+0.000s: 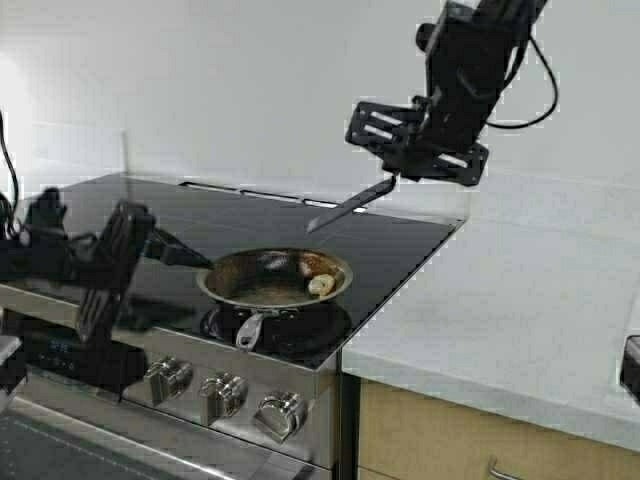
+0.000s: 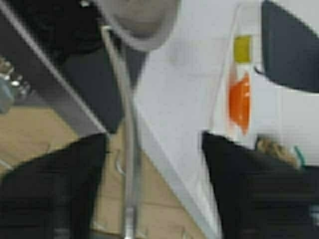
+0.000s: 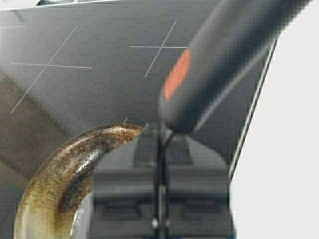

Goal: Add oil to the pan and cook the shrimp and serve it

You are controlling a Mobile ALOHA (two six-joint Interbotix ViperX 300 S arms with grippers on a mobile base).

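Observation:
The pan (image 1: 262, 285), steel and browned inside, sits on the front burner of the black cooktop. The shrimp (image 1: 320, 285), pale and curled, lies at the pan's right side. My left gripper (image 1: 178, 254) is at the pan's left rim, open; in the left wrist view a thin metal handle (image 2: 127, 129) runs from the pan (image 2: 142, 22) between its spread fingers (image 2: 50, 189), closer to one of them. My right gripper (image 1: 405, 165) hangs above and behind the pan, shut on a dark spatula (image 1: 350, 207) whose blade (image 3: 159, 199) hovers near the pan's rim (image 3: 65, 169). The oil is out of view.
The stove's knobs (image 1: 225, 395) line its front panel. A white counter (image 1: 500, 310) lies to the right of the cooktop. In the left wrist view an orange bowl (image 2: 239, 102) and a small yellow item (image 2: 242, 49) stand farther along that counter.

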